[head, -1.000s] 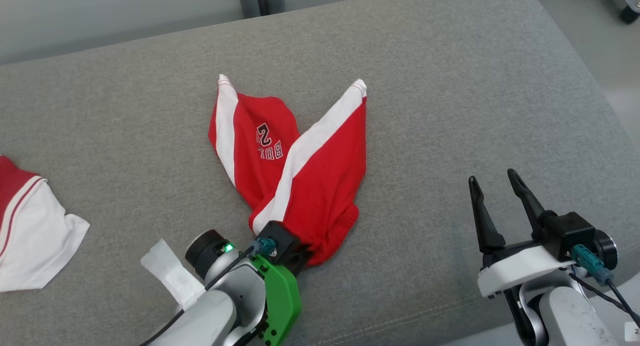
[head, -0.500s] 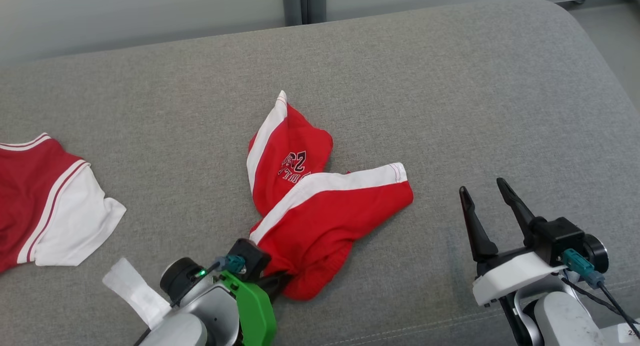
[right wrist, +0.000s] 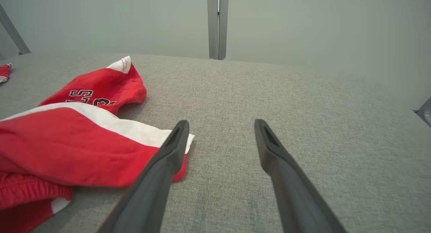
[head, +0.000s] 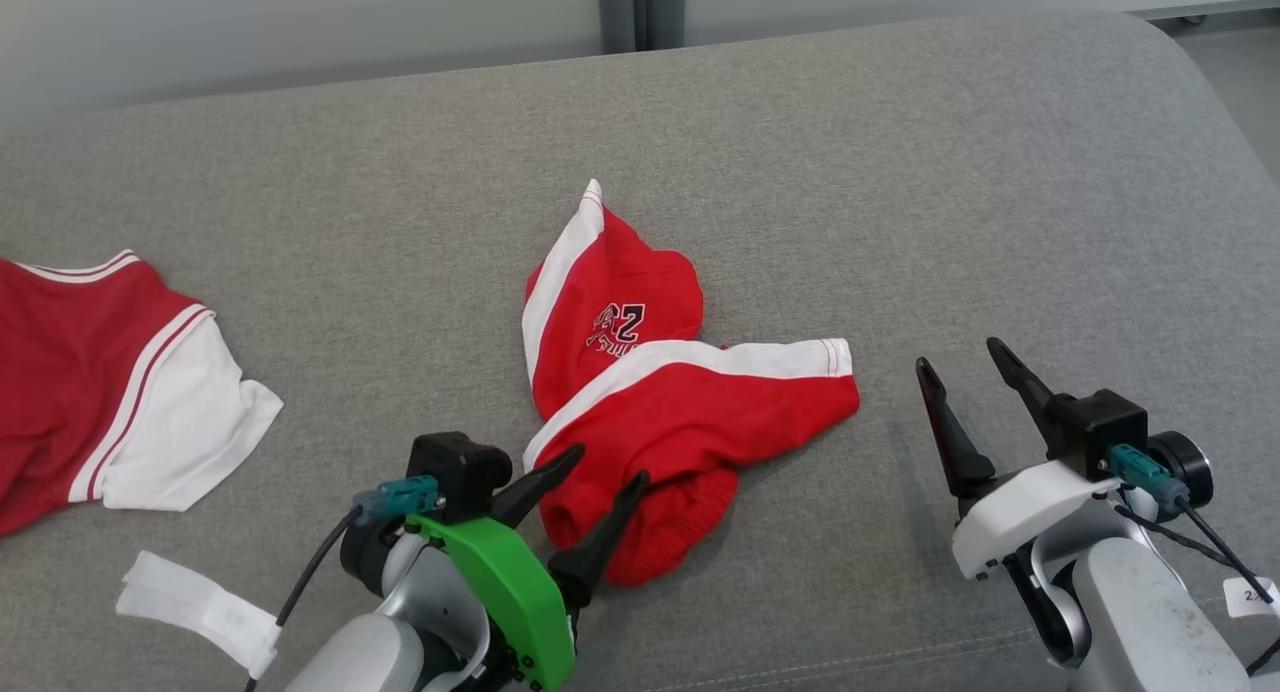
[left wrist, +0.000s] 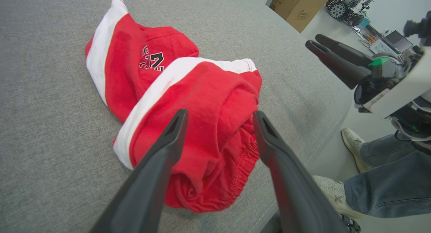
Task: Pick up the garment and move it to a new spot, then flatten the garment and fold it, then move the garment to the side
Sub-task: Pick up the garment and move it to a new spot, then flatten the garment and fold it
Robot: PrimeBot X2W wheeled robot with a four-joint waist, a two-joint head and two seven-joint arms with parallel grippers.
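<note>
In the head view you see the red shorts (head: 640,402) lying near the middle of the grey cushion (head: 900,172), toward its front edge. The waistband end is bunched nearest to the robot, and the two legs open from it like a V. The leg with the printed number points away from the robot. The other leg crosses over it and runs out to the robot's right, with its white stripe on the far side. The left gripper (head: 610,464) is open, with one finger on each side of the bunched waistband. The right gripper (head: 957,354) is open too and holds nothing. It is near the hem of the right-pointing leg. A red and white shirt (head: 110,372) lies well apart at the left.

The left wrist view shows you the waistband gathers close up, between the spread fingers. No cloth is pinched, but whether a fingertip touches the fabric I cannot tell. Past the cushion edge there are a person's jeans (left wrist: 387,186) and pale shoes (left wrist: 353,148), and farther off a cardboard box (left wrist: 299,5).

The right wrist view looks low over the cushion. Here the hem corner of the right-pointing leg goes behind that gripper's left finger, and bare cushion lies between the fingers.
</note>
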